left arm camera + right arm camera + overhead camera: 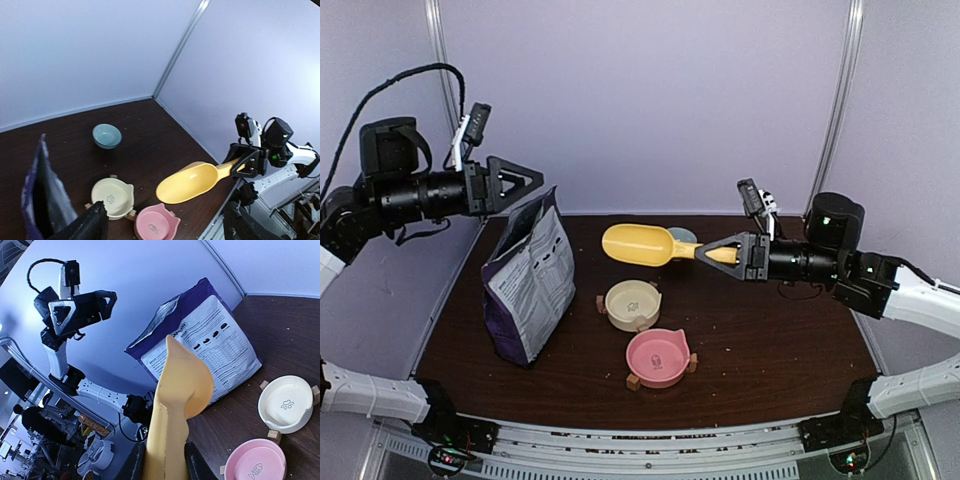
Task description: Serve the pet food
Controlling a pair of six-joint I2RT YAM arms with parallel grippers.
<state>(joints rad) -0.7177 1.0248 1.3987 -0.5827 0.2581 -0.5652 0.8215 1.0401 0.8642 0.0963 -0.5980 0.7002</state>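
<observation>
Scooping is the step in hand, by my reading, and it is not yet done. Your right end effector (pixel 720 254) is clamped on the handle of the yellow scoop (pixel 635 244) and holds it in the air over the far middle of the desk (pixel 770 340), bowl end pointing left toward the bag (pixel 530 280). The scoop's hollow looks bare from above. Your left end effector (pixel 525 183) hangs above the bag's top edge on the left with its fingers spread wide and nothing between them. No pet food shows in any view: the cream bowl (pixel 632 303) in the middle, the pink bowl (pixel 657 357) nearer you and the teal bowl (pixel 106 135) at the far side all look empty, so the pet food is presumably inside the bag, whose interior is too dark to see. The bag stands upright with its mouth open. Next you would likely need to steady or spread that mouth with the left arm and tip the scoop down into it without toppling the bag.
</observation>
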